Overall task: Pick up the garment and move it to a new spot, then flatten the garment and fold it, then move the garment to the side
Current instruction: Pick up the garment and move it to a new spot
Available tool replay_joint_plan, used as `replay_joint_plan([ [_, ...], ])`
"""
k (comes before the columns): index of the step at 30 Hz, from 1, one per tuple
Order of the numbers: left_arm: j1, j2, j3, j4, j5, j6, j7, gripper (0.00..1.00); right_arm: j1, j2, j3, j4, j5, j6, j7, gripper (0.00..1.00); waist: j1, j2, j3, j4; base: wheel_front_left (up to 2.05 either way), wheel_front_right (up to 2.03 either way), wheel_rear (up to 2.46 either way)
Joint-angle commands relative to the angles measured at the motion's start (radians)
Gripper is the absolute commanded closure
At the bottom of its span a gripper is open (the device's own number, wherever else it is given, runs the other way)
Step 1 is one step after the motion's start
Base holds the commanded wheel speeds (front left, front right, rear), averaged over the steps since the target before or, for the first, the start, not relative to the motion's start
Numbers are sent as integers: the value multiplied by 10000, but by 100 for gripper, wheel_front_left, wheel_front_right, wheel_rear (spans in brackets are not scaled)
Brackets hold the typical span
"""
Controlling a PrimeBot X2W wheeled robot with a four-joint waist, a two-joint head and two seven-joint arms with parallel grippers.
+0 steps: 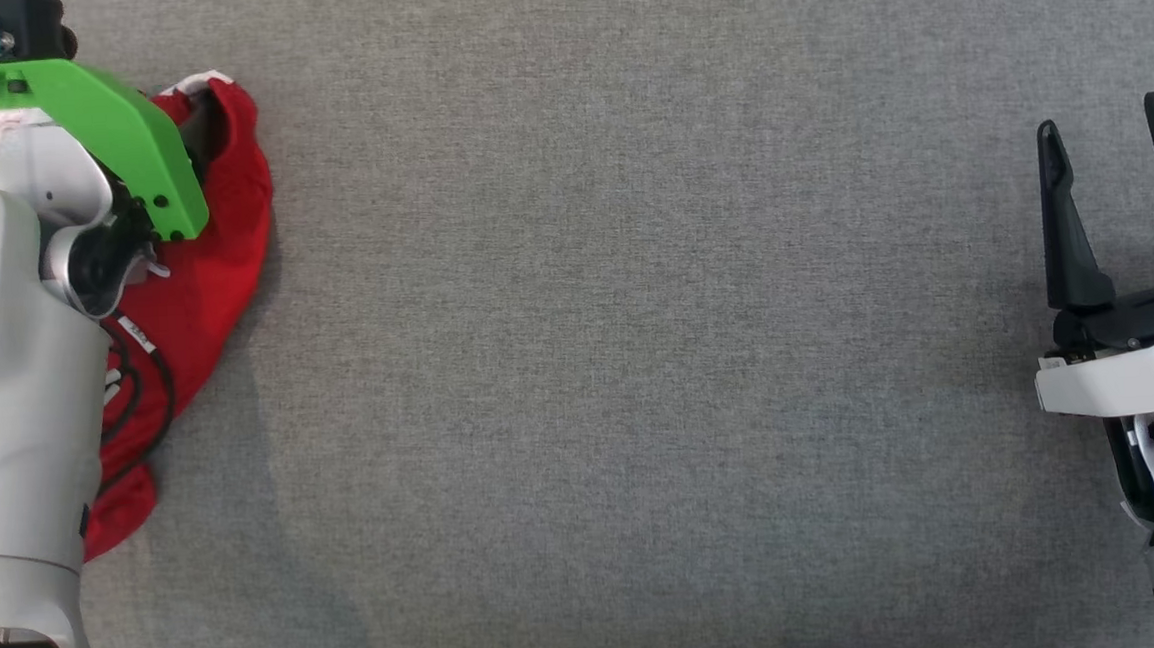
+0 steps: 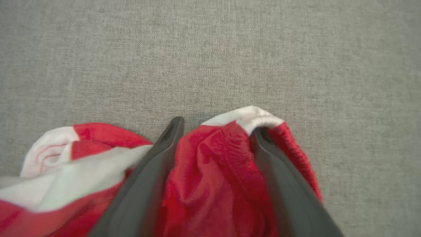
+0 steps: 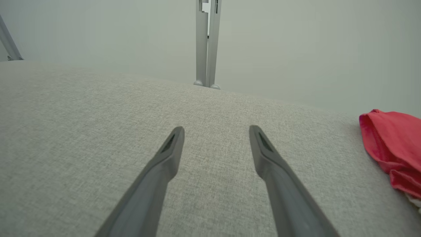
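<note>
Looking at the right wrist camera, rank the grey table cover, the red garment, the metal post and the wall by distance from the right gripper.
1. Grey table cover, directly below the open right gripper.
2. Red garment, far right.
3. Metal post, straight ahead at the far edge.
4. Wall, behind the post.

Pale grey forearms [image 1: 1,399], green bracket [image 1: 114,122] (dark screws [image 1: 16,86]) — black cables [image 1: 168,389], dark fingers [image 1: 1067,234].

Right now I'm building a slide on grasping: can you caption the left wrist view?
Open left gripper straddles a bunched fold of the red-and-white garment on the grey fabric surface.
</note>
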Motion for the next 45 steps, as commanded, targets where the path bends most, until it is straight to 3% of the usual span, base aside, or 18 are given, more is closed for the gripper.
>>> replay_joint_plan([
  [1,418,-68,-271,649,70,53,70,0,-224,64,-16,-98,-70,-17,-26,0,0,-1,548,-493,0,0,0],
  [2,425,-39,-359,792,129,54,-34,80,-241,106,-10,-123,-97,-17,-26,0,0,-1,551,-496,0,0,0],
  [3,419,12,-412,916,215,56,-283,100,-278,146,-8,-152,-131,-17,-26,0,0,-1,525,-491,0,0,0],
  [9,-75,223,-467,786,207,42,-2449,100,-250,264,38,13,-126,-17,-26,0,0,-1,-27,-389,0,0,0],
  [13,-568,845,-1127,185,1060,41,-4233,100,-64,406,114,176,-44,-17,-26,0,0,-1,-729,-334,0,0,0],
  [19,-985,1155,-1931,-660,2149,64,-5814,100,242,747,295,413,26,-17,-26,0,0,-1,-1930,-427,0,0,0],
  [24,-1089,1200,-2159,-1601,2186,52,-6150,100,446,1163,445,598,101,-17,-26,0,0,-1,-2902,-907,0,0,0],
  [33,-769,1374,-2496,-3903,1130,37,-5455,100,680,1595,625,746,237,-17,-24,0,0,-1,-4096,-2765,0,0,0],
  [38,-892,1341,-2816,-4802,1026,36,-5346,100,853,1726,532,771,297,-17,-26,0,0,-1,-4274,-3716,0,0,0],
  [45,-534,917,-3772,-5355,876,35,-5590,100,933,1811,525,723,335,-17,-24,0,0,-1,-3933,-4330,0,0,0],
])
